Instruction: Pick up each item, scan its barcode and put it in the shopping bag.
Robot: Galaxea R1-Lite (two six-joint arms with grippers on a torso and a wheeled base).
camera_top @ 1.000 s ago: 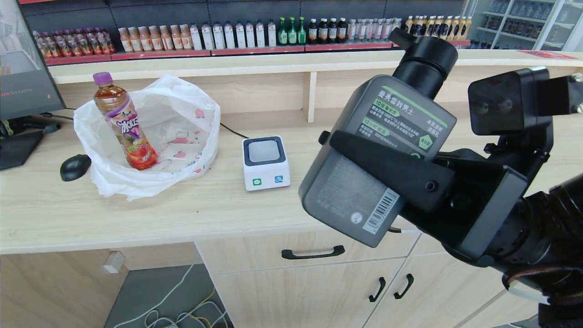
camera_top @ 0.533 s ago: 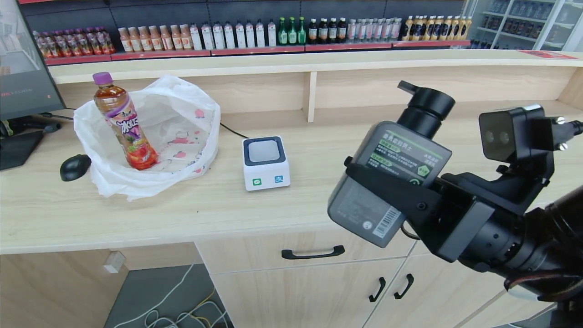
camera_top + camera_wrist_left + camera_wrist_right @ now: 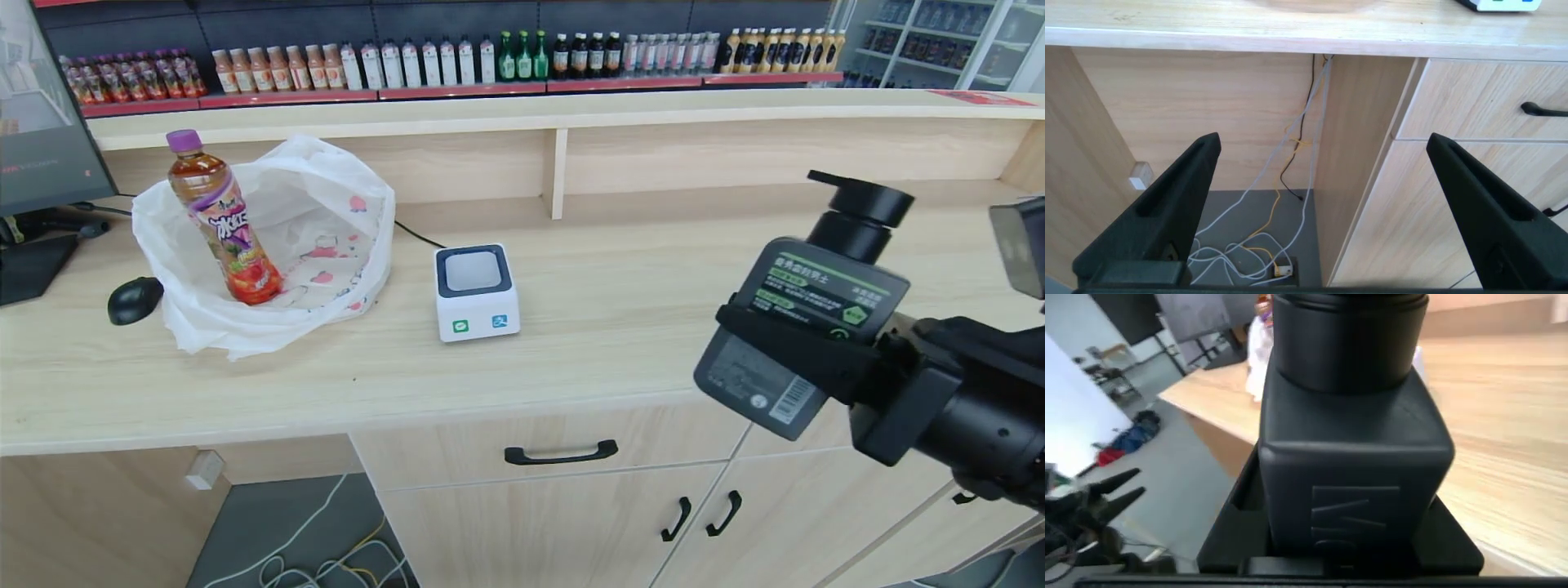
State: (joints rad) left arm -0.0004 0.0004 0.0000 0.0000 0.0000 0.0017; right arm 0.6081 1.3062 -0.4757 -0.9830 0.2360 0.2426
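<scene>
pump bottle [image 3: 816, 286]: held aloft well right of the scanner [image 3: 477, 291], pump up, barcode facing out | handling: rigid, smooth-sided, likely weighty with liquid; best held on the flat body, not the pump | right gripper [image 3: 755, 339]: clamped across its body | left gripper [image 3: 1323, 212]: jaws apart, empty, below scanner level | shopping bag [image 3: 343, 204]: left of the scanner, drink bottle [image 3: 224, 220] inside
</scene>
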